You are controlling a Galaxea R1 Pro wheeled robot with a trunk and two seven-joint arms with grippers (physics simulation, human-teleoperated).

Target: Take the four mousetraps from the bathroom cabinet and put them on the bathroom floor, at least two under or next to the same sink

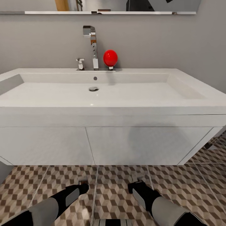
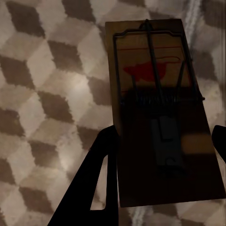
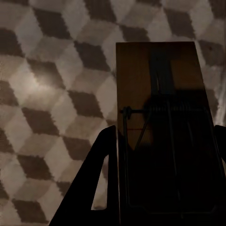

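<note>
Both black grippers, left (image 1: 82, 181) and right (image 1: 138, 182), hang low over the cube-patterned brown-and-beige tiled floor (image 1: 119, 188) before the white rectangular sink (image 1: 94, 94), each clamped on a flat dark-brown wooden mousetrap (image 2: 162, 113) (image 3: 165, 127), long axis running out along the fingers, floor directly beneath

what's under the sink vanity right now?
Under the vanity, cube-patterned floor tiles show, with the left gripper and right gripper low in front, each holding a mousetrap. Floor further back beneath the cabinet is hidden.
</note>
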